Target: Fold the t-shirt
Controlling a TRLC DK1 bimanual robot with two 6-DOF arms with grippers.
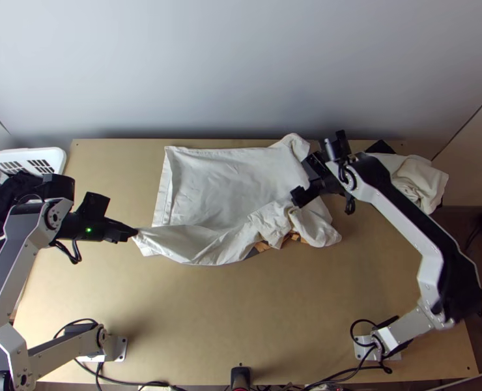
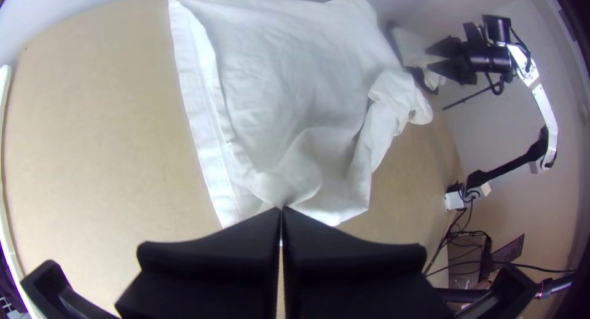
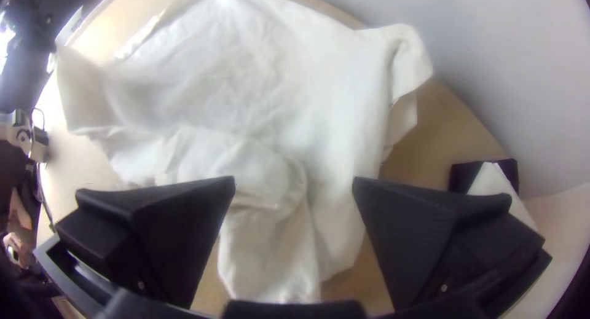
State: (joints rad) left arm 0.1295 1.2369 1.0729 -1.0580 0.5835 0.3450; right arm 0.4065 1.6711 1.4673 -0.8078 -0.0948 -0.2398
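The white t-shirt lies part-bunched on the tabletop. Left claw clamps its near edge; right claw gapes above the bunching – best pinch that edge shallowly, then draw it taut.

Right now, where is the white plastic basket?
In the top view, the basket stands at the left edge beside the left arm, with crumpled dark cloth inside.
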